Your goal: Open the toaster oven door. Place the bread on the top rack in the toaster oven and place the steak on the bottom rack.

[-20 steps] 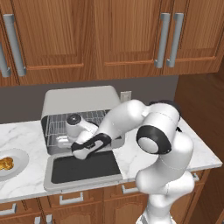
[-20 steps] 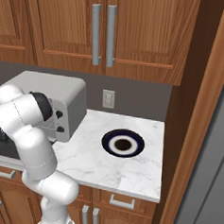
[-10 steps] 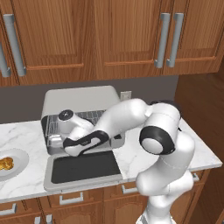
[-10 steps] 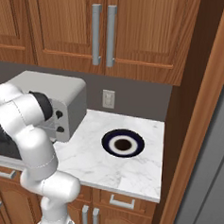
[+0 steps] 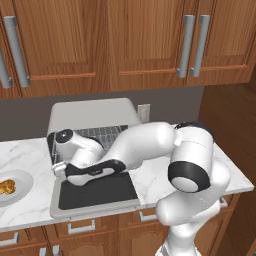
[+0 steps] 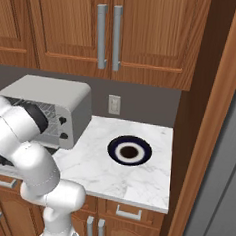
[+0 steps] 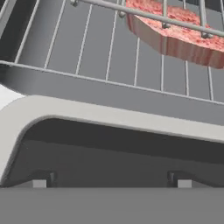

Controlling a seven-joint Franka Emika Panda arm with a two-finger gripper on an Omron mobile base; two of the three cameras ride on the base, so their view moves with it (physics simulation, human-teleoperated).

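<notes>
The toaster oven (image 5: pixel 95 116) stands on the counter with its door (image 5: pixel 97 192) folded down flat in front. In the hand view the pinkish-red steak (image 7: pixel 175 30) lies inside on the bottom rack (image 7: pixel 87 43), with the front wire of the top rack (image 7: pixel 144 16) crossing in front of it. My gripper (image 7: pixel 111 183) is open and empty, with its fingertips (image 7: pixel 39 183) above the door's dark glass (image 7: pixel 109 157). In the left base view the gripper (image 5: pixel 62 172) hovers over the door's left part, outside the oven mouth. The golden-brown bread (image 5: pixel 6 187) sits on a white plate (image 5: pixel 22 182) at far left.
Wooden wall cabinets (image 5: pixel 125 45) hang above the oven. To the oven's right, a dark-rimmed round dish (image 6: pixel 129 151) rests on the marble counter (image 6: pixel 135 181). A tall wooden panel (image 6: pixel 209 121) closes off the right end, and a wall outlet (image 6: pixel 114 104) sits behind.
The hand has drawn left and slightly down, from the oven mouth to over the door's left part. The jaws stay open.
</notes>
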